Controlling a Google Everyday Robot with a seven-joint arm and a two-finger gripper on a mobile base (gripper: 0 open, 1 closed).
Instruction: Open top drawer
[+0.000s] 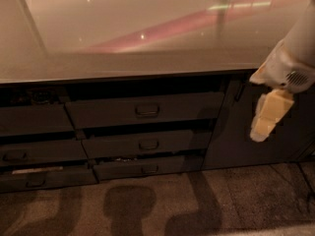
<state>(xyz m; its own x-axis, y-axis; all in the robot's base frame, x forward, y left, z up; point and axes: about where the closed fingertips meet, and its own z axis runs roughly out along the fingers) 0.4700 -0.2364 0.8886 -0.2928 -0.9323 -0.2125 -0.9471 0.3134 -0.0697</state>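
Currently on approach, with gripper hanging empty, jaws fully open, before the cabinet door, well right of top drawer under the countertop; next likely needs reaching left, hooking loop handle, pulling outward.

The top drawer sits just under the worktop, above two slimmer drawers. Right of them stands the cabinet door; the end effector hangs before it, well apart from the drawer's handle.
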